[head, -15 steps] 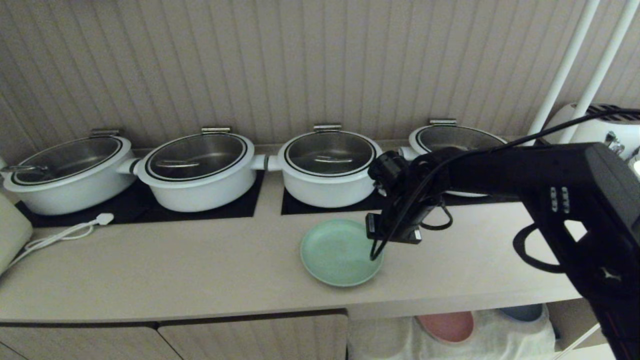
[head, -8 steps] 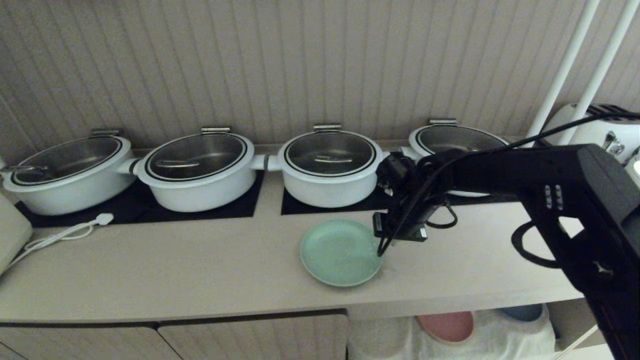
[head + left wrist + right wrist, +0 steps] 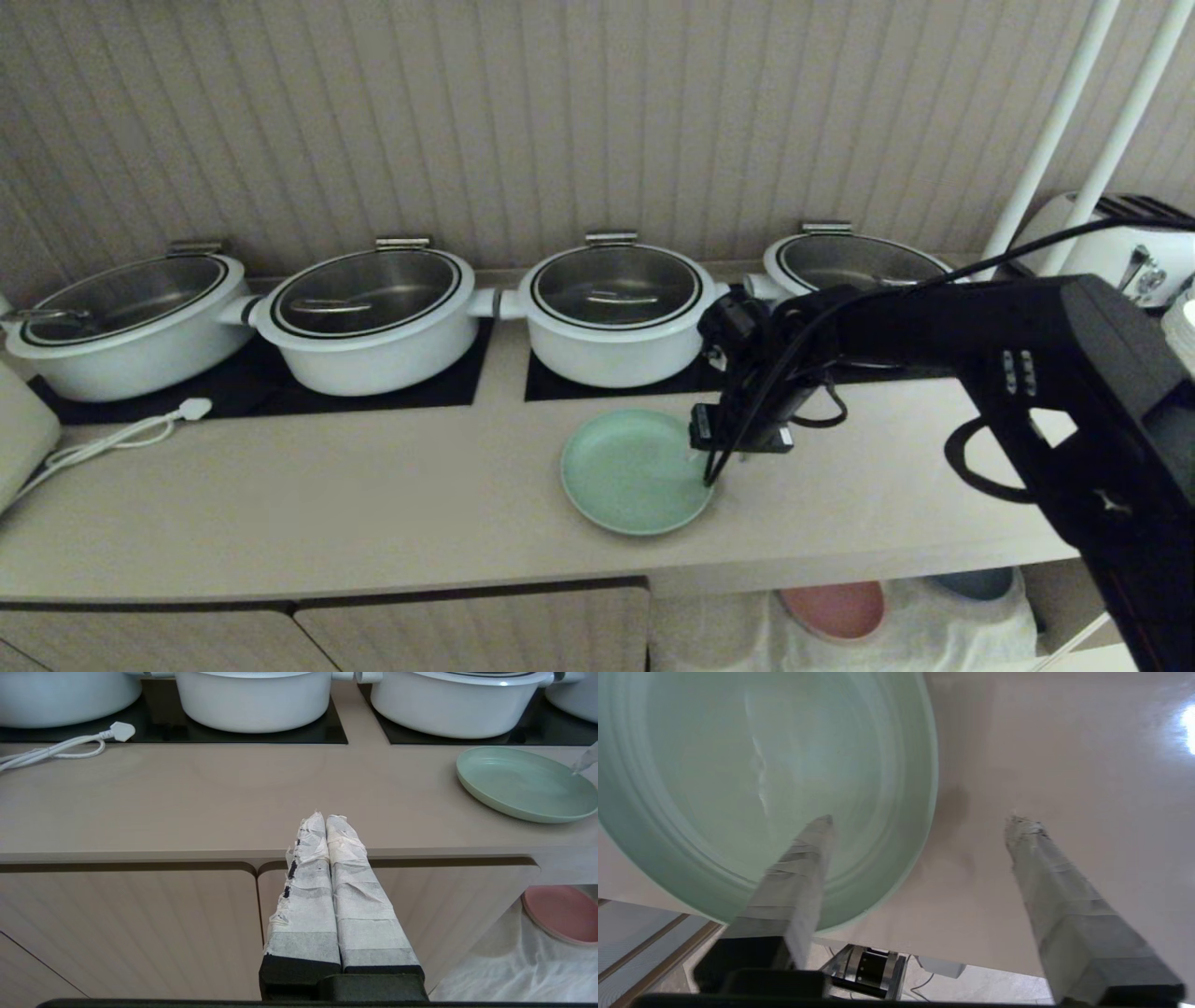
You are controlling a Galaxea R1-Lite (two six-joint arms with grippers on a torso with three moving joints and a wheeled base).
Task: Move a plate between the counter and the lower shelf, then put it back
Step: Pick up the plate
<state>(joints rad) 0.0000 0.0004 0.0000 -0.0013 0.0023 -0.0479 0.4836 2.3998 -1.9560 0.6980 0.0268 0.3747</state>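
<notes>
Tabletop (image 3: 373, 504) carries four white pots (image 3: 616, 313) on black panels, with the plate (image 3: 630, 471) lying flat near its front edge. Below, the lower shelf (image 3: 934, 635) holds a pink plate (image 3: 834, 609) on white cloth. Our right end effector (image 3: 920, 821) stands spread wide astride the plate's right rim, one finger over the plate, one over bare tabletop, gripping nothing. We judge the plate yet to be grasped; we advise going lower, so both fingers can close on the rim. Only the right wrist view shows the finger spread. Only the left wrist view shows our left end effector (image 3: 325, 820), fingers pressed together, parked before the cabinet doors.
</notes>
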